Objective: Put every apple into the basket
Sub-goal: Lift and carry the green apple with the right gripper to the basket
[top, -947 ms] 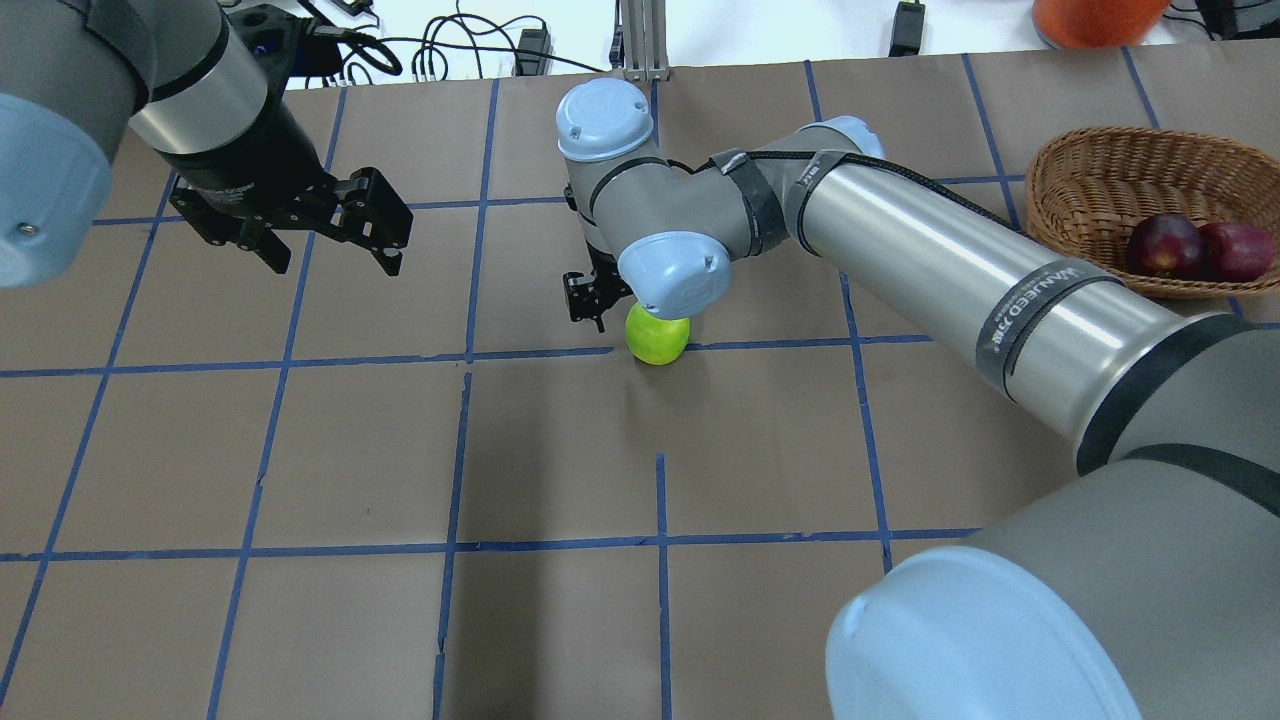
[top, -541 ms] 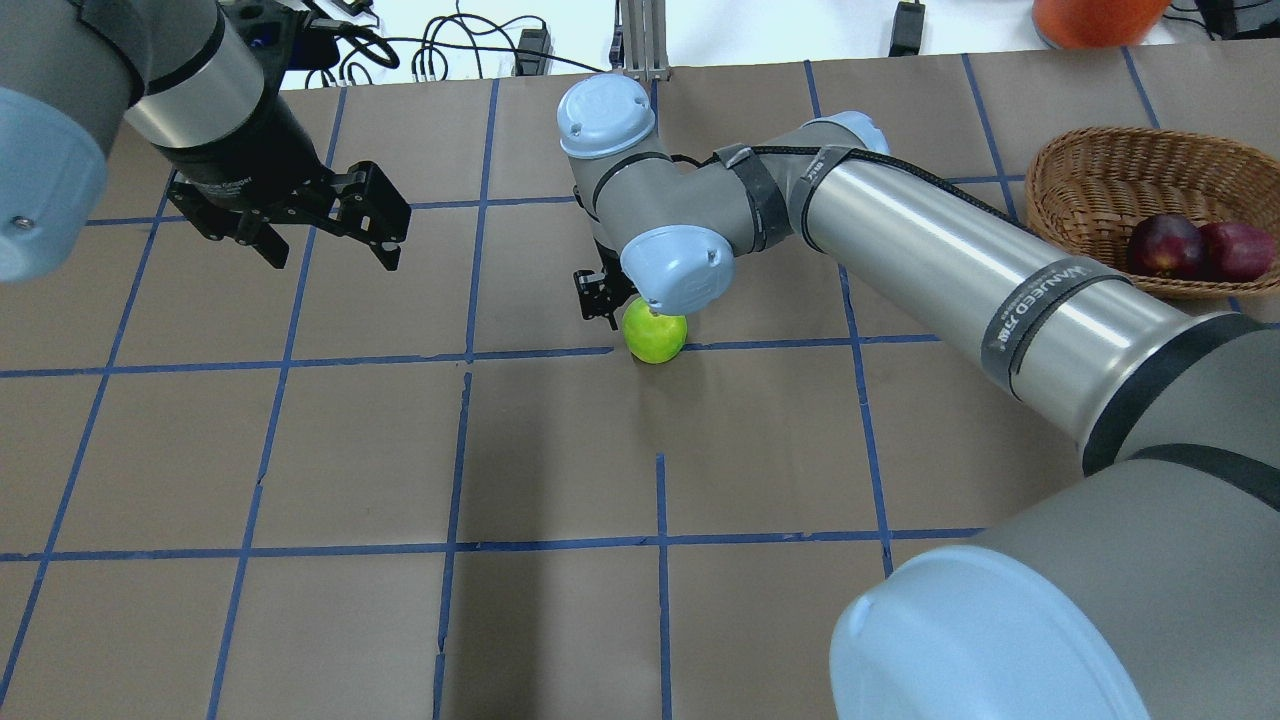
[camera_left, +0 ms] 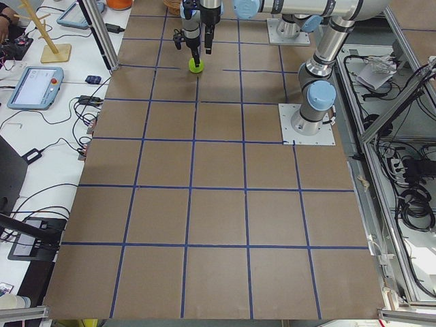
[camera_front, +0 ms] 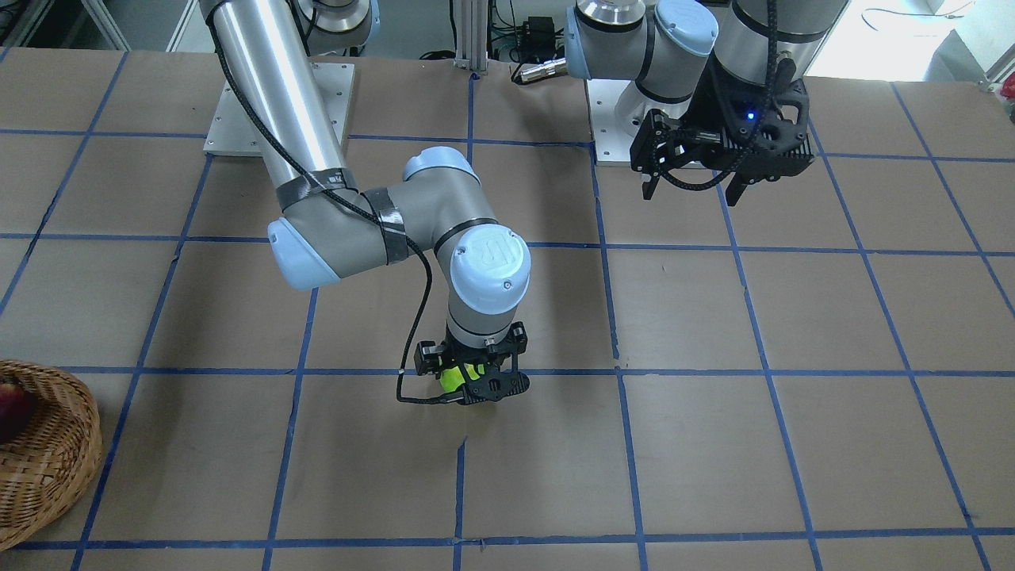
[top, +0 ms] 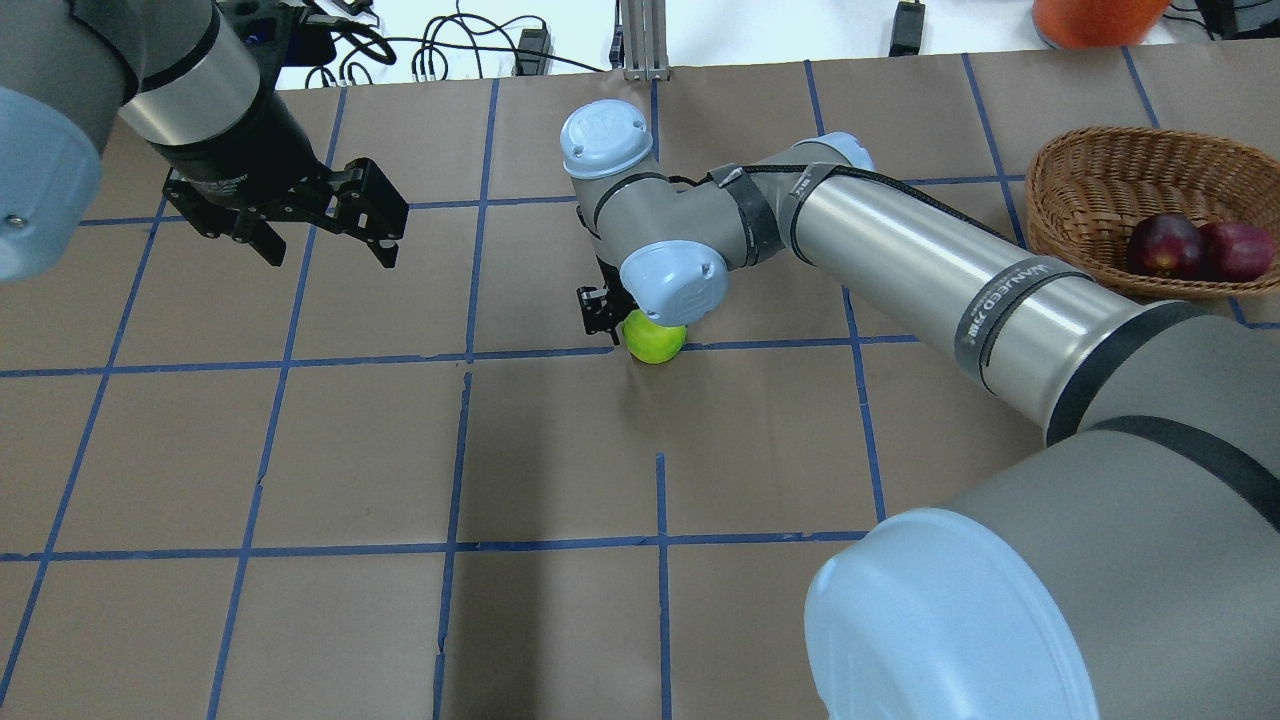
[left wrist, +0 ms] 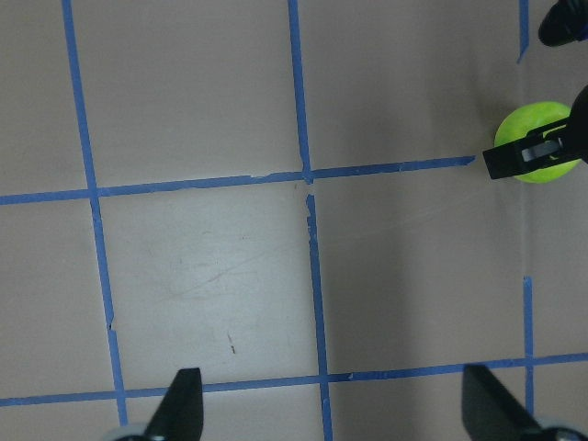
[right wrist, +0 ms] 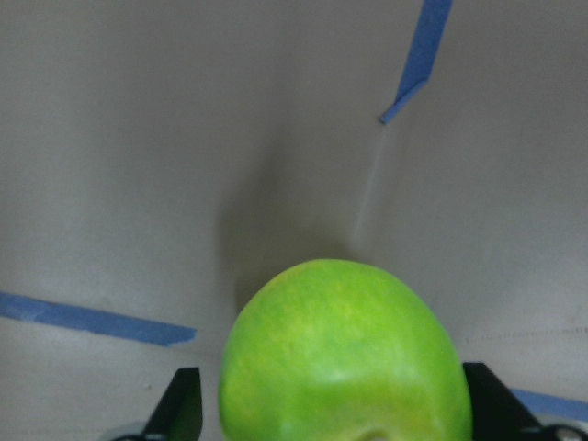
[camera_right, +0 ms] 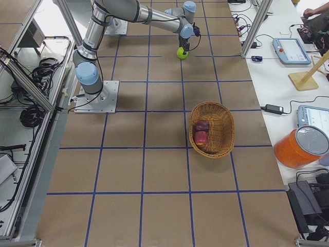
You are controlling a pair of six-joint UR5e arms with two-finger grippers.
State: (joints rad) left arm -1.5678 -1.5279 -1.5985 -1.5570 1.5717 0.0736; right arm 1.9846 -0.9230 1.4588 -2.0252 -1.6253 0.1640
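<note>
The bright green apple (top: pixel 655 340) sits on the brown paper at a blue tape line near the table's middle. My right gripper (camera_front: pixel 472 381) is down over it, open, one finger on each side; in the right wrist view the apple (right wrist: pixel 340 358) fills the gap between the fingers (right wrist: pixel 184 409). The wicker basket (top: pixel 1100 170) stands at the far right and holds the dark maroon apple (top: pixel 1165 245) and the red apple (top: pixel 1238 250). My left gripper (top: pixel 320 235) hovers open and empty over the far left; its wrist view shows the green apple (left wrist: pixel 533 138) off to the side.
An orange container (top: pixel 1095 20) and cables lie beyond the table's far edge. The right arm's long forearm (top: pixel 950 270) spans between the green apple and the basket. Blue tape grids the brown paper table (top: pixel 560 470).
My right gripper has come down further around the green apple, covering more of it. The left gripper has stayed in place, still open.
</note>
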